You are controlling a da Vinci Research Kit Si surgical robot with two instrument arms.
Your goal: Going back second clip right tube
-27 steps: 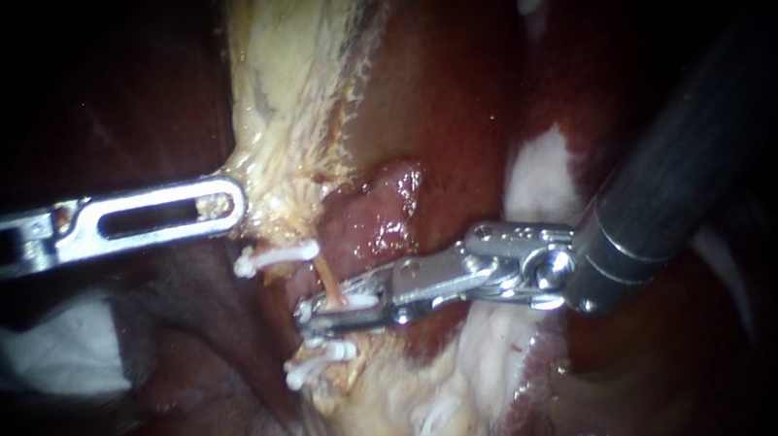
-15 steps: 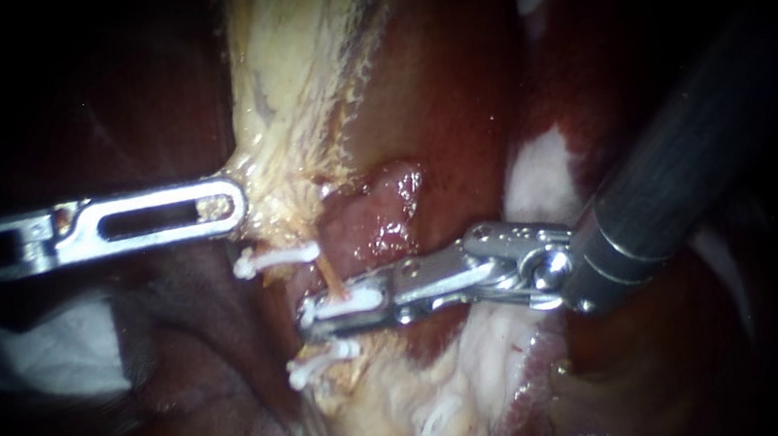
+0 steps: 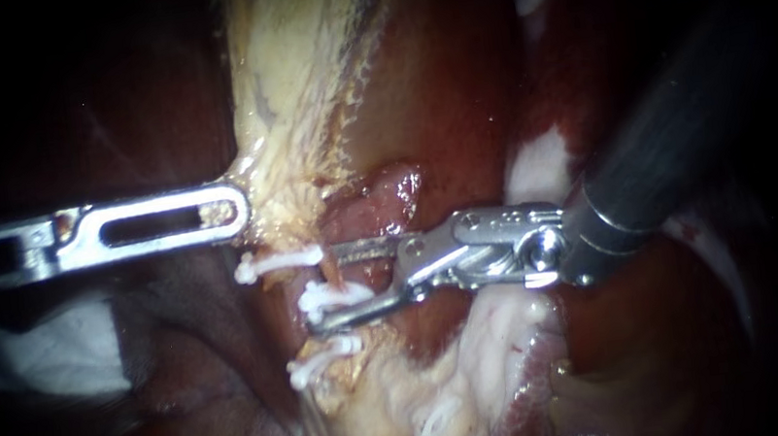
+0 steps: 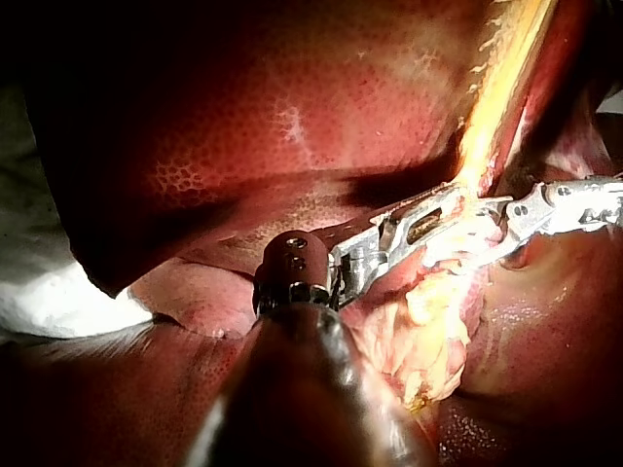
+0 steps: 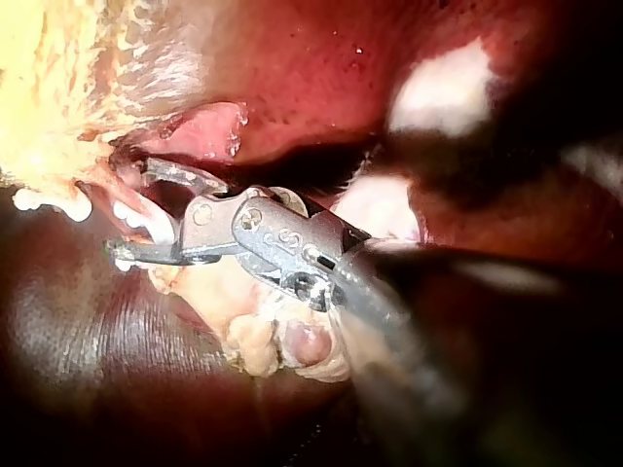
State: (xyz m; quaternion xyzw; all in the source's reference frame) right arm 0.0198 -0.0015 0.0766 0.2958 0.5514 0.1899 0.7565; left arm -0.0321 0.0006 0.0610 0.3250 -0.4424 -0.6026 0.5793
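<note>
- Middle clip (image 3: 335, 297), white and closed, sits in the gap between the jaws of the right instrument (image 3: 322, 289). That instrument's dark shaft comes in from the upper right and is the nearest thing to the endoscope.
- The right instrument's jaws stand clearly apart and hold nothing. One jaw passes above the middle clip without touching it, and the other runs under it, right against its lower side.
- In the right wrist view the same open jaws bracket the middle clip, one on each side.
- The upper clip (image 3: 278, 259) lies up and to the left of the middle clip, and the lower clip (image 3: 322, 360) lies below it. Each is apart from the middle clip, and the three form a rough column down the same strip of tissue.
- Pale tissue (image 3: 287, 93), yellowish and ragged, rises above the middle clip and also spreads out below it, past the lower clip.
- The left instrument (image 3: 232, 209) lies level, up and to the left of the middle clip, beyond the upper clip. Its slotted jaws are closed on the edge of the pale tissue, and a bit of that tissue shows through the slot.
- A white cloth (image 3: 53, 354) lies well to the left of the middle clip and slightly lower.
- The liver (image 3: 441, 75), dark red and glossy, is farthest back, behind and above the middle clip.
</note>
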